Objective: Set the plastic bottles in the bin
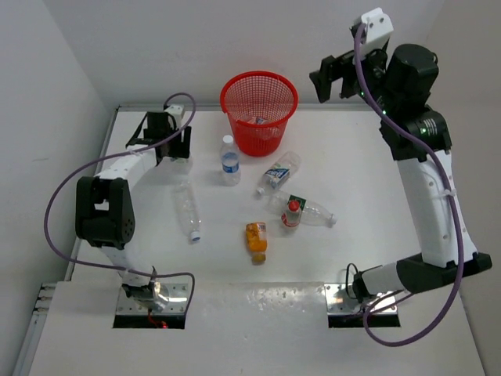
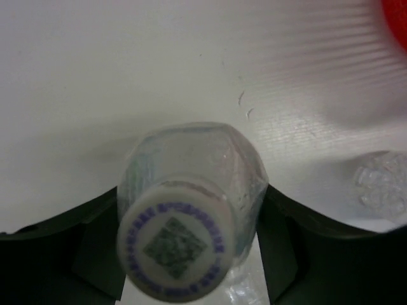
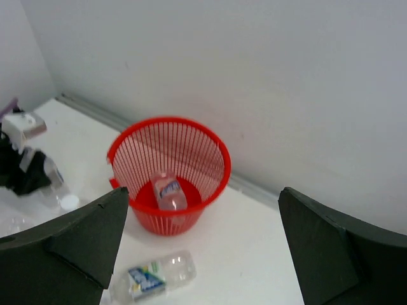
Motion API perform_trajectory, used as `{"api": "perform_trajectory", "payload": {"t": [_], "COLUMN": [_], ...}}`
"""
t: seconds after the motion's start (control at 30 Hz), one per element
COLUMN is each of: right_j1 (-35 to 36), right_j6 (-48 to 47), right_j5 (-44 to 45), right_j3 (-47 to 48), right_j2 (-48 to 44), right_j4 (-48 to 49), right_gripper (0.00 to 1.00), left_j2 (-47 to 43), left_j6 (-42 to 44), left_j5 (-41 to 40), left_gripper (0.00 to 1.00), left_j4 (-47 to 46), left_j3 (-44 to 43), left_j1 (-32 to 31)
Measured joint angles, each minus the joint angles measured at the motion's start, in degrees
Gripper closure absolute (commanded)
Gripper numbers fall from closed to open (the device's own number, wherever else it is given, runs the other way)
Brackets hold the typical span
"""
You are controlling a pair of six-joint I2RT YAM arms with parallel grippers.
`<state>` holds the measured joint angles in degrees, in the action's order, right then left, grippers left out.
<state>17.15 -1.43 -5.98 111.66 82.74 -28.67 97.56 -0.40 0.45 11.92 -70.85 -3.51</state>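
A clear plastic bottle with a white cap stands between the fingers of my left gripper, which press on both its sides. In the top view that gripper is at the table's back left. The red mesh bin stands at the back centre with one bottle inside. My right gripper hangs open and empty high beside the bin. On the table are an upright bottle, a capped clear one lying, a blue-labelled one, a red-capped one and an orange one.
White walls close off the table at the back and left. A purple cable loops out from the left arm. The blue-labelled bottle lies just in front of the bin.
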Motion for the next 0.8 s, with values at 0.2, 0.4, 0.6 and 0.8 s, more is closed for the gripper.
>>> {"api": "perform_trajectory", "payload": {"t": [0.2, 0.4, 0.6, 0.8], "right_j1": [-3.9, -8.9, -10.1, -10.2], "right_j6": [1.4, 0.8, -0.7, -1.5], "right_j5": [-0.7, -3.3, -6.5, -7.6], "right_j3": [-12.8, -26.6, -33.1, -35.9], "right_j2": [-4.3, -6.4, -9.3, -12.0], "right_j4": [-3.7, -8.8, -12.3, -13.3], "right_gripper": [0.03, 0.04, 0.06, 0.06], "left_j2": [2.0, -3.0, -8.4, -1.7], "left_j6": [0.7, 1.0, -2.5, -4.3], "left_j5": [1.9, 4.3, 9.7, 12.3], "left_gripper": [0.64, 0.66, 0.66, 0.63], "left_j4": [-0.2, 6.1, 2.1, -1.0], "left_j3": [-3.2, -17.1, -38.9, -50.5], "left_j1": [-0.2, -0.2, -4.9, -13.5]}}
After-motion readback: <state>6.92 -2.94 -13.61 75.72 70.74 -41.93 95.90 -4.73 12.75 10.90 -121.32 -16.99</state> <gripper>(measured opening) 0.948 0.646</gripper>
